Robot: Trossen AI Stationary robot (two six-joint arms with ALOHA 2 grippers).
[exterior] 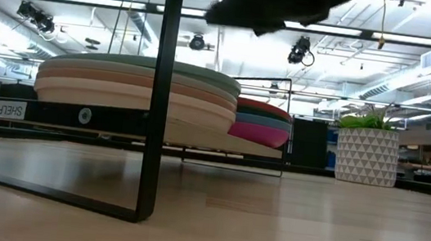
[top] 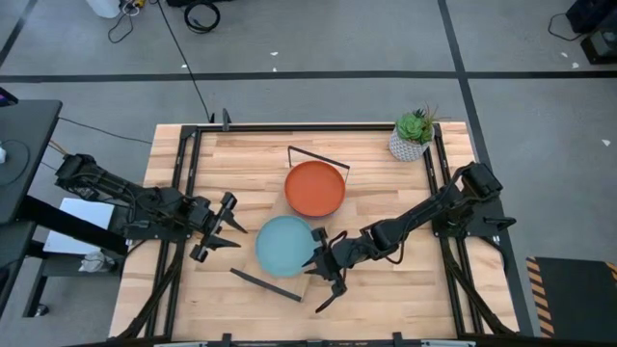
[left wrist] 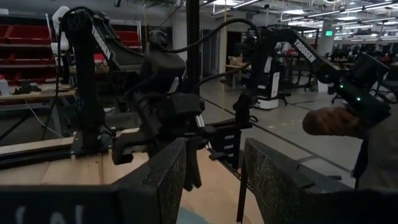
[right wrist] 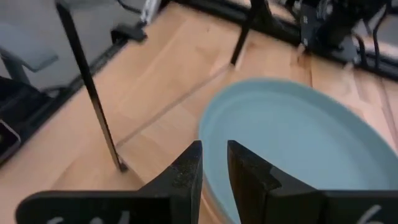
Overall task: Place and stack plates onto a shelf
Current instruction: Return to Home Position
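Two stacks of plates stand on the shelf [exterior: 221,143]. From above, the plates partly hide its plank and its black end brackets [top: 318,154] show. The far stack is topped by an orange plate [top: 314,189], the near one by a light blue plate [top: 285,245]. The low view shows cream plates [exterior: 136,98] in the near stack and a magenta one [exterior: 259,134] in the far stack. My right gripper [top: 325,267] is slightly open at the light blue plate's [right wrist: 292,137] right rim. My left gripper [top: 228,222] is open and empty, left of that plate. My right gripper comes slanting down from the table's right, with one finger [right wrist: 186,171] outside the light blue plate's rim [right wrist: 208,134] and one finger inside it. I cannot tell whether the fingers touch the rim. The plate lies flat on its stack.
A white potted plant [top: 413,135] stands at the table's far right corner. The shelf's near bracket [top: 265,284] lies close to my right gripper. Black frame rails [top: 188,183] run along the table's left and right sides.
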